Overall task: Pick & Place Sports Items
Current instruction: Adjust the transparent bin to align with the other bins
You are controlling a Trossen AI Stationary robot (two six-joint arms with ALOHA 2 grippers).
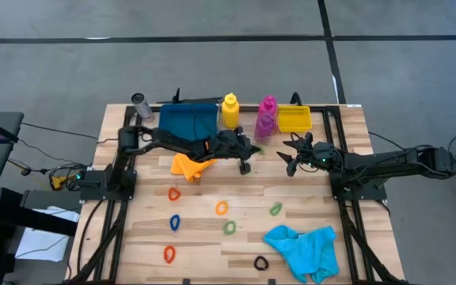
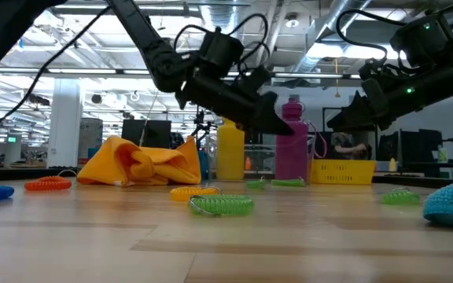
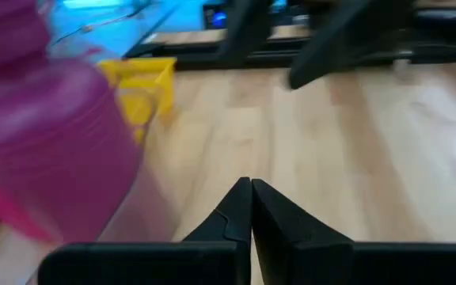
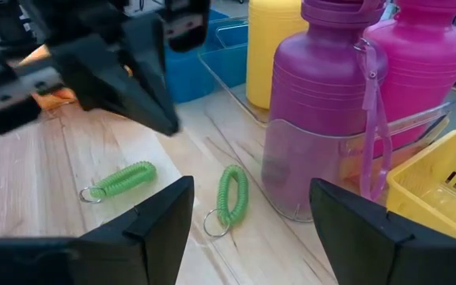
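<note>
Left gripper [image 1: 245,164] is clenched tight with nothing in it, fingers [image 3: 248,214] pressed together well above the bench [image 1: 315,202]. It sits out in front of the bottles, with the purple bottle [image 4: 315,111] close on 1 side of it and the orange cloth [image 1: 190,166] lying on the wood just behind it, near the arm.

Right gripper [image 1: 291,158] is spread wide and holding nothing. It hangs well above the bench, facing the purple bottle and the magenta bottle [image 4: 422,71] that stands touching it. 2 green rings [image 4: 232,194] lie on the wood right between its fingers and the bottles, 1 of them nearer the left arm.

The yellow bottle [image 1: 229,111] stands upright next to the blue tray [image 1: 188,120] at the back edge, and the yellow bin [image 1: 294,119] is just beside the magenta bottle on the other side.

More rings are scattered over the front half of the bench: an orange one [image 1: 173,193], a blue one [image 1: 175,222], a red one [image 1: 169,254], a yellow one [image 1: 222,207], 2 more green ones and a black one [image 1: 260,263]. The cyan cloth [image 1: 303,247] is crumpled near the front right corner, well away from both grippers.
</note>
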